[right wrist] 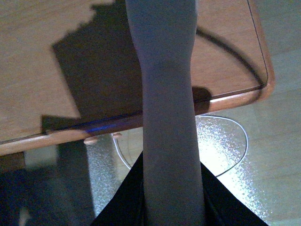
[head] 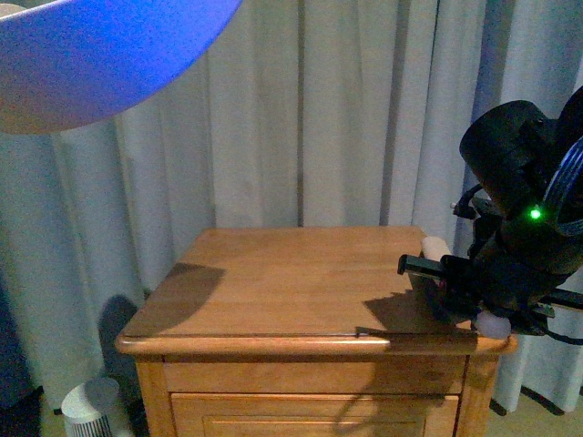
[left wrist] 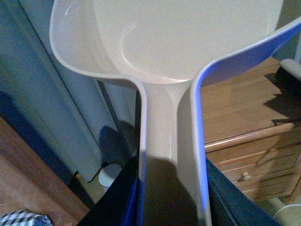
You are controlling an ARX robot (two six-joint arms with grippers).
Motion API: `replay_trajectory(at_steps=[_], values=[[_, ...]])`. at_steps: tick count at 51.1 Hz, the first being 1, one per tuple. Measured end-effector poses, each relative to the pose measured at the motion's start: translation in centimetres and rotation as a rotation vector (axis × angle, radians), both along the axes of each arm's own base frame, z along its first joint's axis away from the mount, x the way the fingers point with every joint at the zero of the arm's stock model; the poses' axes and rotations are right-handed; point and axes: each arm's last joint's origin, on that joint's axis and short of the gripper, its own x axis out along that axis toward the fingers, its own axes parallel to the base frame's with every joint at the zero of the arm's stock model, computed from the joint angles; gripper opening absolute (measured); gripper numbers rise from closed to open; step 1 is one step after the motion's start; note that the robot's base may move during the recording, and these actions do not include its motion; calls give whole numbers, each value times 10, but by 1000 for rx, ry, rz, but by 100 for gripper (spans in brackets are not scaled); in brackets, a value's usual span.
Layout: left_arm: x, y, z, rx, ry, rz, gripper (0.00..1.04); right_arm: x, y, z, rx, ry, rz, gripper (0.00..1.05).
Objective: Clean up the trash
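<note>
The right gripper (right wrist: 172, 207) is clamped on the brush (right wrist: 167, 94) over the front right corner of the nightstand (head: 273, 282) and the left gripper (left wrist: 171, 197) on the dustpan (left wrist: 188, 37) held high, yet no trash shows anywhere, so a blind sweep could flick it past the pan onto the floor (right wrist: 273, 155).

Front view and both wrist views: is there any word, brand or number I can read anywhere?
None can be read in any view. The dustpan, the wooden cabinet and the grey handle are plain; the right arm shows only a green light.

Grey handle (right wrist: 167, 117) crosses wooden tabletop (right wrist: 47, 70) edge
</note>
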Motion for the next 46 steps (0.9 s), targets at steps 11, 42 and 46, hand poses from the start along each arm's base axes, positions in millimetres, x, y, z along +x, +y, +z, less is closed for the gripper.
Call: replay_trajectory(at_steps=[11,42,46], values=[[0,0,0,0,0,0,28,-4,-3,12,-16,-51,-8,20],[0,0,0,0,0,0,28,-166,-19,112,-367,-622,-47,20],[0,0,0,0,0,0,28,-207,-23,102,-381,-625,-63,20]])
